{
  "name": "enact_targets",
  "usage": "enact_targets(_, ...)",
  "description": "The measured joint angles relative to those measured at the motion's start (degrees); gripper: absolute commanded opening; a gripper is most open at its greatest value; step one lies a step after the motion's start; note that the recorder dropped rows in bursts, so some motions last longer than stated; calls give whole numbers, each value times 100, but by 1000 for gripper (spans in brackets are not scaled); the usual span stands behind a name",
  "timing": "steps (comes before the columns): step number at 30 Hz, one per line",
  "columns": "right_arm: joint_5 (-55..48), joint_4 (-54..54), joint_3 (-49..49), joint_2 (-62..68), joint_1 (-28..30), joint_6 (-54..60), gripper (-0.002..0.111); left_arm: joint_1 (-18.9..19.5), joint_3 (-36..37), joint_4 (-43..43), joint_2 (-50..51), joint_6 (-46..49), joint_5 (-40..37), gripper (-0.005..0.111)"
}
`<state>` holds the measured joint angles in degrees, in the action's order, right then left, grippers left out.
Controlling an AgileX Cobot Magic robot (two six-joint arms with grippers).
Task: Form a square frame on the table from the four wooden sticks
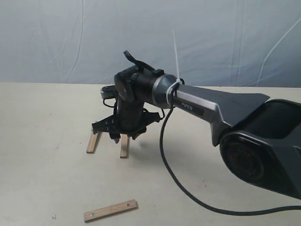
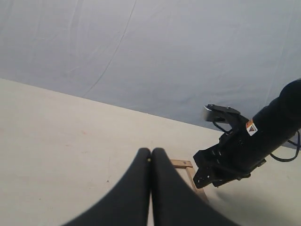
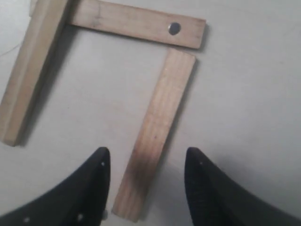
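Three wooden sticks lie as three sides of a square on the table [image 1: 42, 188]. In the right wrist view a holed stick [image 3: 136, 22] runs between a plain stick [image 3: 30, 70] and another plain stick [image 3: 155, 134]. My right gripper [image 3: 146, 162] is open, its fingers either side of that last stick's near end without gripping it. The exterior view shows the right gripper [image 1: 121, 136] low over two stick ends [image 1: 93, 142] [image 1: 124, 147]. A fourth stick with holes [image 1: 111, 210] lies apart near the front edge. My left gripper [image 2: 151, 151] is shut and empty, off to the side.
A black cable [image 1: 174, 183] trails from the right arm [image 1: 207, 106] across the table. A wrinkled blue-grey cloth [image 1: 141, 33] hangs behind. The left wrist view catches a corner of the frame [image 2: 183, 165] beside the right gripper's body [image 2: 235, 155].
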<state>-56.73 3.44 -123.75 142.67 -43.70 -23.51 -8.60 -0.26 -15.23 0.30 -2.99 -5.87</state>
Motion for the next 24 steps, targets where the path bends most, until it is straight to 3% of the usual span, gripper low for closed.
enact_targets(11,39,572,-124,302,-38,-471,47,0,0,-35,0,0,0,0)
enact_targets(17,39,977,-124,302,-197,-668,27,0,0,-40,0,0,0,0)
enact_targets(24,-15,797,-124,302,-216,-729,34,0,0,-40,0,0,-32,0)
